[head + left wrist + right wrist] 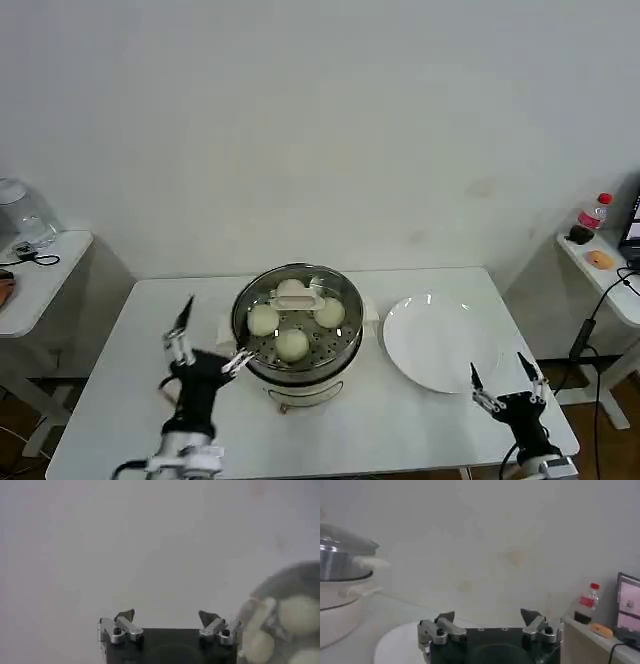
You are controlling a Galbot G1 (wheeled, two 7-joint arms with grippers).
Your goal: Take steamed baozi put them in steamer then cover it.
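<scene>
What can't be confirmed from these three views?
- Fourth cream-white dough bun: head view, the cream bar handle of the clear glass lid crosses it; barely shows.
- Lid seating on the shiny steel steamer: glass rim too faint to judge.
- Steamer in left wrist view: blurred, cut by the edge.
- Round white plate: right wrist view, the right tool hides most.

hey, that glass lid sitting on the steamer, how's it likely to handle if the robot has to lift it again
Probably rigid and breakable: the lid looks like clear glass, the buns showing through it. Its smooth dome would likely be slippery, so the pale bar handle seems the safest grip. Being round, it might roll if set on edge. Both the left gripper and right gripper are open nearby.
</scene>
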